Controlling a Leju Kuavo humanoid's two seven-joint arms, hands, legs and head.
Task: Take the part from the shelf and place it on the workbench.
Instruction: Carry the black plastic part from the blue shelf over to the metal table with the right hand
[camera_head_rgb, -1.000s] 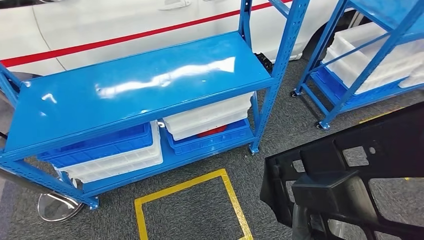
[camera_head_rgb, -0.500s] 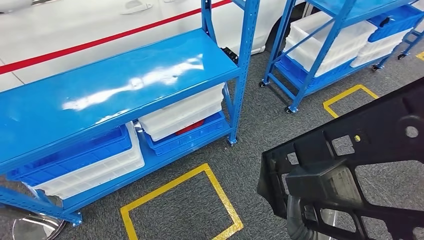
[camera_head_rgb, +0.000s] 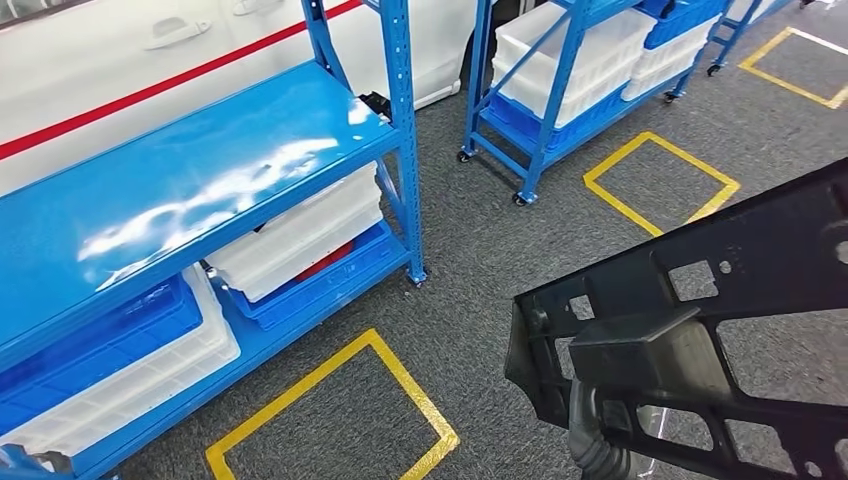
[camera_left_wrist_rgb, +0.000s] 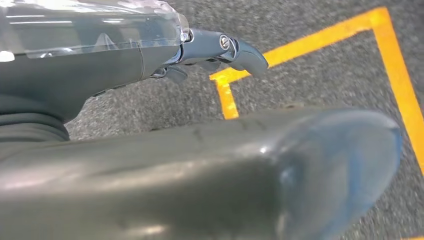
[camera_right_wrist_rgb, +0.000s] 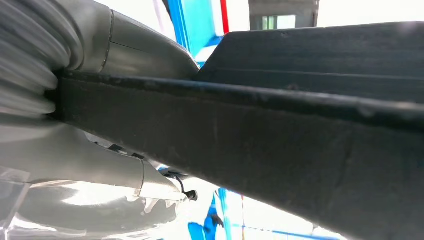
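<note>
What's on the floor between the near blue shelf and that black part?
In the head view, grey carpet with a yellow taped square lies between the shelf and the part.

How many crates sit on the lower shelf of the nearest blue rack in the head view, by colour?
White crates: 2
Blue crates: 2
Total: 4

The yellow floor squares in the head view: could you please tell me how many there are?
3: one before the near shelf, one by the second shelf, one at the top right corner, cropped.
</note>
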